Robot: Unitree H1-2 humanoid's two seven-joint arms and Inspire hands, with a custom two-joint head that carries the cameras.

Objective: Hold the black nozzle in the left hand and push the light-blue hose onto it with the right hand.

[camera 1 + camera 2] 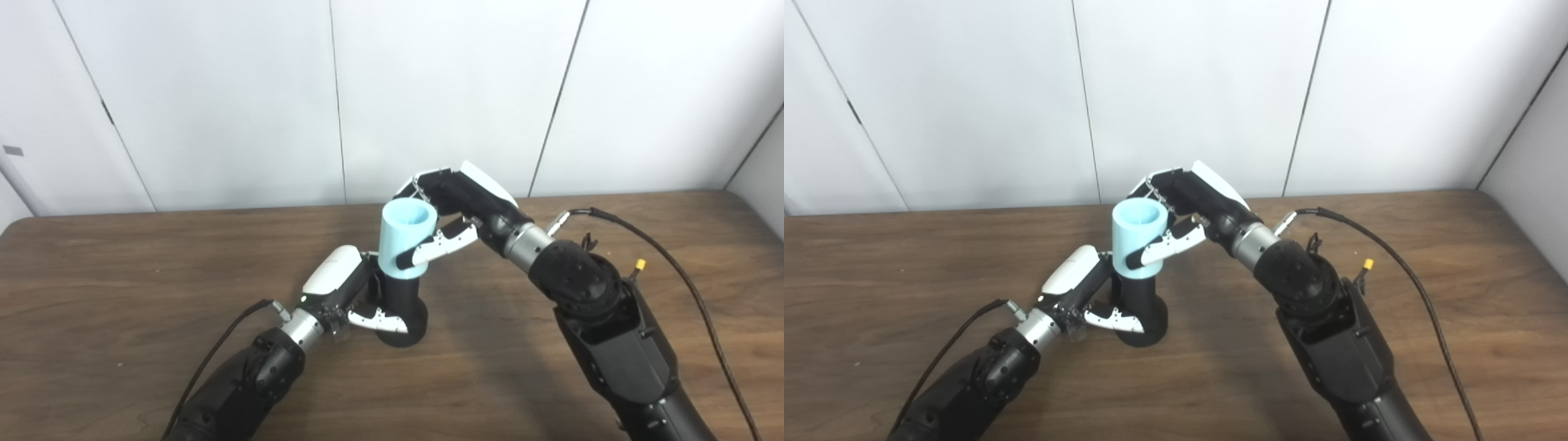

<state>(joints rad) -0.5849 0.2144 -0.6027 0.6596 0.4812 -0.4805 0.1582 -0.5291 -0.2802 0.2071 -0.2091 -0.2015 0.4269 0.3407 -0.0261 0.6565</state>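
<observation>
The black nozzle (403, 309) stands upright on the wooden table (122, 275) near its middle, its flared base down. My left hand (349, 291) is shut on its lower part, thumb across the base. The light-blue hose (405, 239), a short open tube, sits over the nozzle's top, upright with its open mouth facing up. My right hand (456, 211) is shut on the hose from the right, thumb across its front and fingers behind its rim. The nozzle's upper end is hidden inside the hose.
A black cable (674, 263) runs from the right wrist across the table's right side. Another cable (214, 355) trails from the left wrist. White wall panels (429, 92) stand close behind the table's far edge.
</observation>
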